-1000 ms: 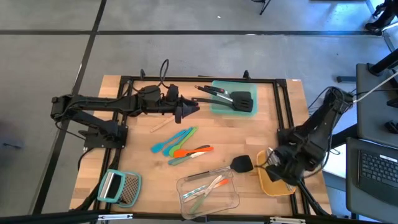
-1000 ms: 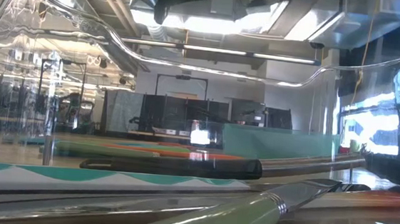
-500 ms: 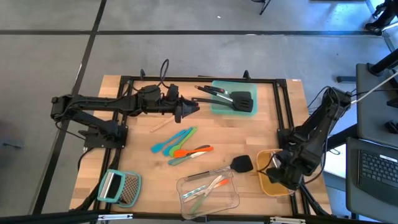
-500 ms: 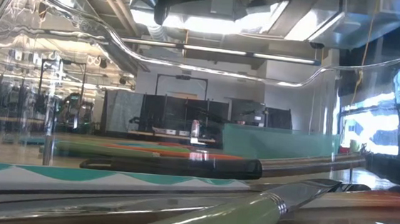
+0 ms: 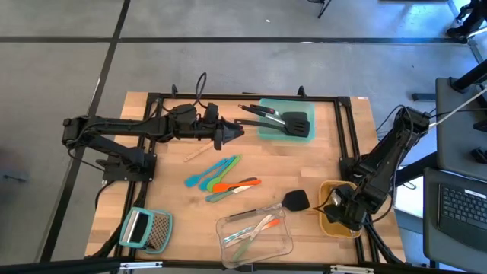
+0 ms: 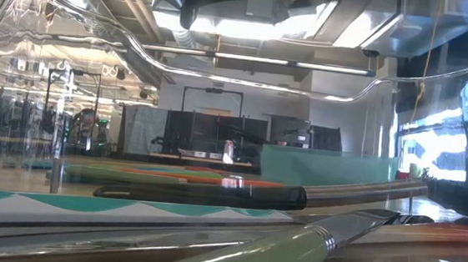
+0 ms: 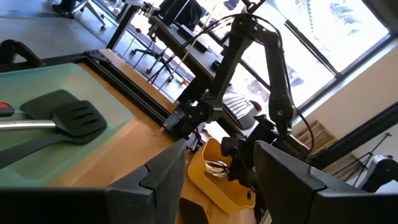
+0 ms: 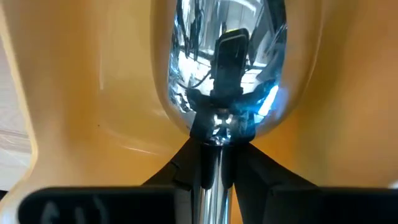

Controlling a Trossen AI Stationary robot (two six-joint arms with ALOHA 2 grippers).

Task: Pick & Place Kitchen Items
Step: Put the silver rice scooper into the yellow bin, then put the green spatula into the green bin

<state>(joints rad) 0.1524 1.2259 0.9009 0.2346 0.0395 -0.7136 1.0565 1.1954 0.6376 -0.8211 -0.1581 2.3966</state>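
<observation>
The right claw (image 8: 216,163) is clamping the slim neck of the silver spoon (image 8: 225,68), its mirror-bright bowl hanging inside the smooth yellow container (image 5: 335,221) at the table (image 5: 175,144) edge. The left claw (image 5: 233,132), fingers apart and empty, is hovering beside the teal container (image 5: 266,125) holding black slotted spatulas (image 5: 293,123); slim teal, orange and green tools (image 5: 221,179) are lying mid-table

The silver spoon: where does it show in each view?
High view: barely visible; the right hand mostly hides it over the yellow container.
Low view: not seen.
Left wrist view: silver spoon inside the yellow container.
Right wrist view: fills the centre, gripped.
Shared landmark: the yellow container.
</observation>
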